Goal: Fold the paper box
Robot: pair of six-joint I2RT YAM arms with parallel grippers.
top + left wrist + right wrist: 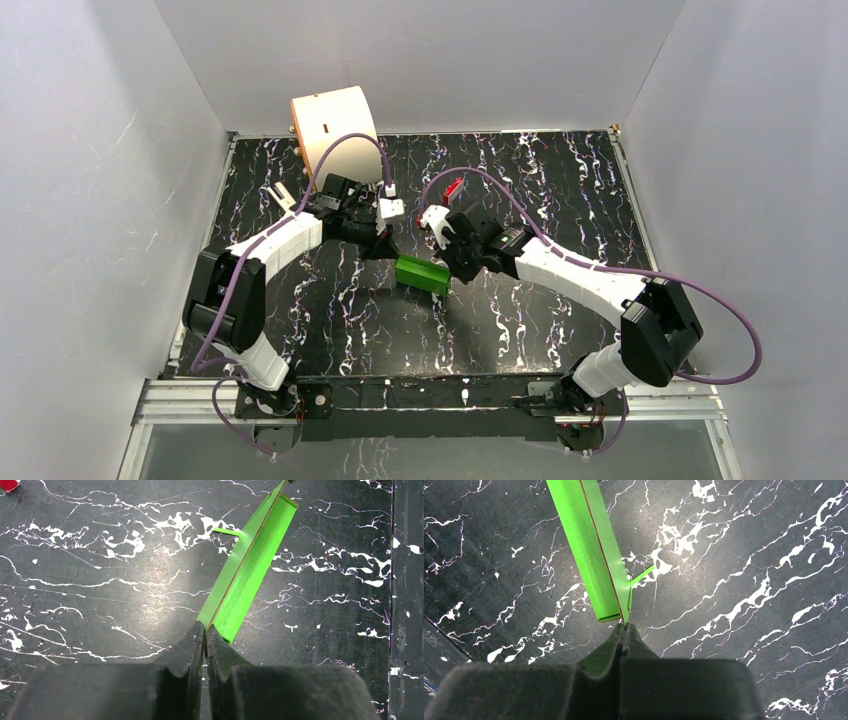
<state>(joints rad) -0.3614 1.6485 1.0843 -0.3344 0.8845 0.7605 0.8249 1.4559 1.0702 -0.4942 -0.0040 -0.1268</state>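
Item 1, left wrist view: black fingers (187,652) of the left gripper (205,629), at 6 o'clock in frame, closed to a hairline gap and pinching the near end of the paper box (250,565). The box is bright green card, partly formed. It has an upright wall with a brown cut edge and a shallow trough beside it, running from the fingertips toward 1 o'clock. One thin flap (226,530) juts toward 9 o'clock near the far end.

Item 2, right wrist view: right gripper (623,626), at 6 o'clock, likewise pressed together on the card's edge at the opposite end of the paper box (586,545), which runs off toward 11 o'clock. The thin flap (642,575) stands out toward 2 o'clock just above the fingertips.

Item 3, top view: paper box (422,274) near the middle of the table (560,190), a black surface veined with white. Left gripper (383,250) is at the box's 10 o'clock end, right gripper (452,268) at its 3 o'clock end. Whether the box rests on the table or hangs just above it cannot be told.

Item 4: cream cylinder (335,125), at 11 o'clock of the table near the far left corner, well apart from the box.

Item 5: red block (453,187), at 1 o'clock from the box, just beyond the right gripper. The red block (7,484) also shows as a corner at 10 o'clock in the left wrist view.
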